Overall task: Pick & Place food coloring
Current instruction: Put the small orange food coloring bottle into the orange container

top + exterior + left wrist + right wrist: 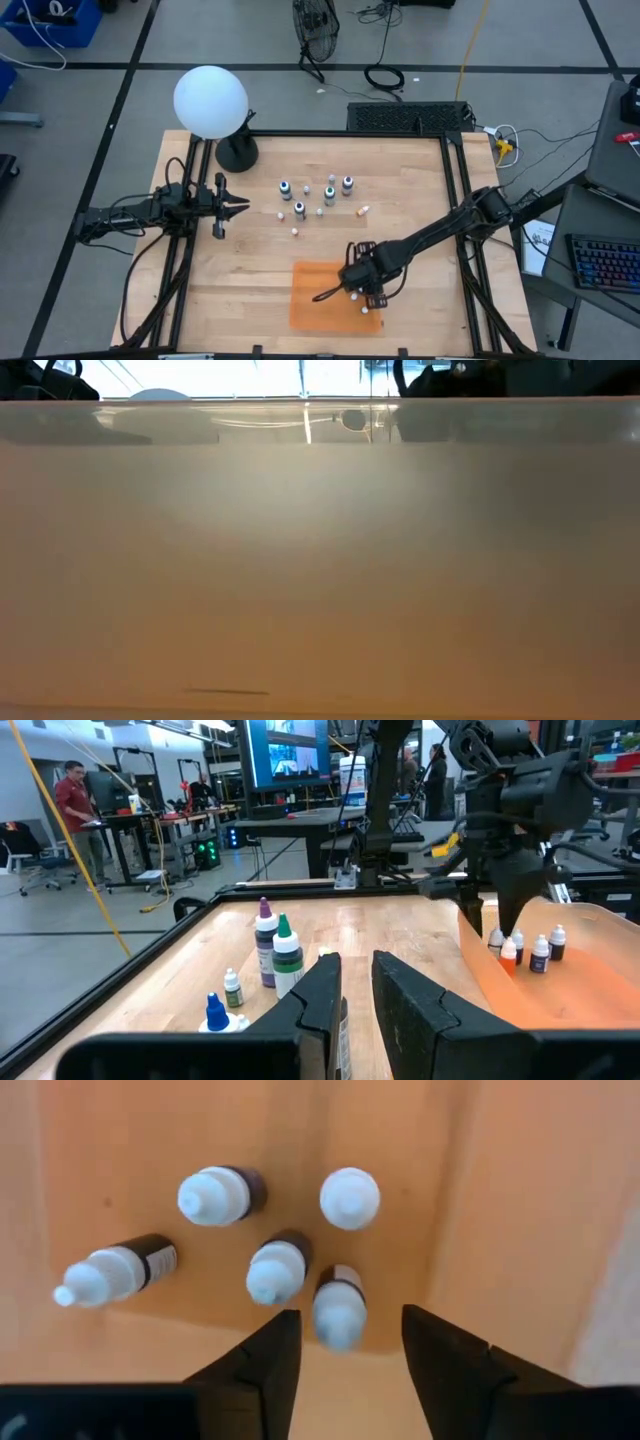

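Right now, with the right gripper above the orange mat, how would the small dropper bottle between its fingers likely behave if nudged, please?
The dropper bottle looks tall and narrow, so it would probably tip easily. Being round, it would likely roll once down. Other bottles stand close by on the orange mat, so a nudge from the right gripper, now open, may topple them too.

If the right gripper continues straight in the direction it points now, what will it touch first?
Most likely the small dropper bottle standing between the open fingers of the right gripper, which points down at the orange mat. Four more bottles stand just beyond it. Depth is hard to judge, so the gap to it is uncertain.
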`<state>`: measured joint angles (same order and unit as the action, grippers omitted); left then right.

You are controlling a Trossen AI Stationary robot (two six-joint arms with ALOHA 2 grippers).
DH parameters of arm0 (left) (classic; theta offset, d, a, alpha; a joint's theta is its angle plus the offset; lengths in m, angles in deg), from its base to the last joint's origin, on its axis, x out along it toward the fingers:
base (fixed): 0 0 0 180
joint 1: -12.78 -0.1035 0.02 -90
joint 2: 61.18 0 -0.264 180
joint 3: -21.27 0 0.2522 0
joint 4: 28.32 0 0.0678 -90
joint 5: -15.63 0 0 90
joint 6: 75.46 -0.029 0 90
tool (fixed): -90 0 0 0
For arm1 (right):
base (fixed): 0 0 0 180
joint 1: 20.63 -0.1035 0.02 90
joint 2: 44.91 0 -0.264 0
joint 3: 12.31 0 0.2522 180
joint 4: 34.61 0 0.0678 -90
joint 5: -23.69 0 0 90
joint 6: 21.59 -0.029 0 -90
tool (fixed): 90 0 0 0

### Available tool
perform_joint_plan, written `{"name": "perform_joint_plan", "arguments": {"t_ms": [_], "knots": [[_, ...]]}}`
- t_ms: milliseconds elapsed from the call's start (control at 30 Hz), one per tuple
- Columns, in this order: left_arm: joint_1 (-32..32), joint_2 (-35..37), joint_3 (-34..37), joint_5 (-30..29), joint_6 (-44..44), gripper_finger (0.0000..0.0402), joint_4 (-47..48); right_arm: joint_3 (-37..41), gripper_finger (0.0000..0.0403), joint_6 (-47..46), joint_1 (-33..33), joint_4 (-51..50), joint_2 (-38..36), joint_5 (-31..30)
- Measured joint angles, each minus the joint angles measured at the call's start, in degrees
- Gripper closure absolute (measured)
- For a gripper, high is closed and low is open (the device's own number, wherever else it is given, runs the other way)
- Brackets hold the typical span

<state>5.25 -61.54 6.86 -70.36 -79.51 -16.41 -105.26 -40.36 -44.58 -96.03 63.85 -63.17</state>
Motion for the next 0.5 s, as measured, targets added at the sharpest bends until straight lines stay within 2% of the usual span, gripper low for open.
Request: {"name": "perform_joint_plan", "arguments": {"t_ms": [300,367,500], "knots": [[0.01,0.0,0.0,0.0,0.0,0.0334,0.05,-0.84,0.0255,0.26,1.84,-4.27,-7.74,-1.75],[0.0,0.0,0.0,0.0,0.01,0.0334,0.07,-0.84,0.0257,2.22,2.62,-6.01,-9.92,-5.4],[0.0,0.0,0.0,-0.01,0.01,0.0334,0.07,-0.9,0.0257,9.14,5.15,-10.38,-13.09,-17.62]]}}
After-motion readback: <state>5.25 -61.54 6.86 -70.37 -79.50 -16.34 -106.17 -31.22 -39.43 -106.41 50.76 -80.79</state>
